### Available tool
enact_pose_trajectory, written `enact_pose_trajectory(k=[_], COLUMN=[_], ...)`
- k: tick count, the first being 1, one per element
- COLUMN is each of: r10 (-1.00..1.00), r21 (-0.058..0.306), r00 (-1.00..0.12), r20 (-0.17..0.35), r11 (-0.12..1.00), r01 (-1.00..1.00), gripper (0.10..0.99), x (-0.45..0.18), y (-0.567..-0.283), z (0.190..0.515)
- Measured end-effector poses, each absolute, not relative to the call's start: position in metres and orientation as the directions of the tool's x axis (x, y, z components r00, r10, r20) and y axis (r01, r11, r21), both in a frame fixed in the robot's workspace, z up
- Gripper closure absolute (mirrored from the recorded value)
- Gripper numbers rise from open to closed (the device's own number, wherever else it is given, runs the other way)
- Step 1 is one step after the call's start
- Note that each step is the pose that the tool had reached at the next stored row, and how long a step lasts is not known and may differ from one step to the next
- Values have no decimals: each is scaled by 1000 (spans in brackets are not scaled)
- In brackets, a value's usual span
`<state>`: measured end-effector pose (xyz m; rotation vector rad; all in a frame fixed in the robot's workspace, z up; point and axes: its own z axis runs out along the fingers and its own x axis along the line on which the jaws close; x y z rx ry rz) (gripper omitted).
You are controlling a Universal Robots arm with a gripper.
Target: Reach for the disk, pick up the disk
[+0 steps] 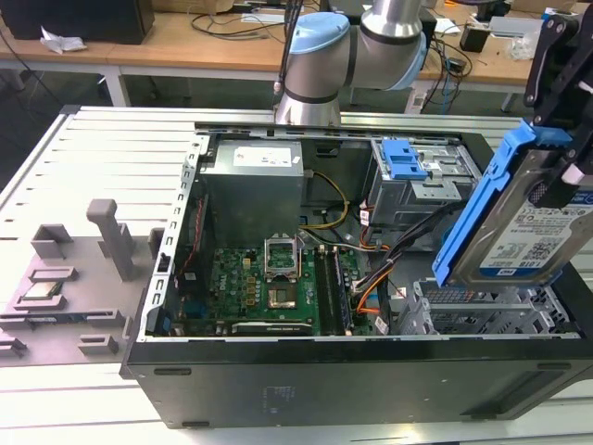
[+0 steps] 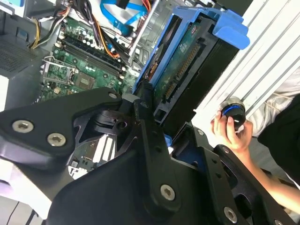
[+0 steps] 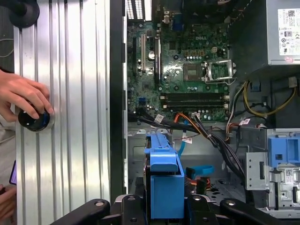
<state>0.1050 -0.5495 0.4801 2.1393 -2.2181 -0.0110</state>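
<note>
Gripping the disk [image 1: 519, 218] w/ the gripper [image 1: 565, 158] clamped on its upper end; disk hangs tilted, clear above the open PC case [image 1: 371, 371], at about 3 o'clock from the motherboard [image 1: 269, 287] in the exterior view. In both wrist views the blue rail [image 3: 164, 173] sits between the black fingers [image 2: 150, 140]. To do it well, I'd judge: keep grip firm, lift straight, avoid the orange cables [image 1: 371, 278] below. A person's hand [image 3: 23, 96] rests on a knob [image 3: 33, 121] on the slatted table; steer clear.
</note>
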Motion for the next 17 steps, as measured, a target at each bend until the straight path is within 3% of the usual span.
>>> enact_pose_trajectory(k=[17], r10=[-999], r21=[47], r00=[-35], r20=[40], r11=[37], r01=[-998], gripper=[722], x=[110], y=[-544], z=[464])
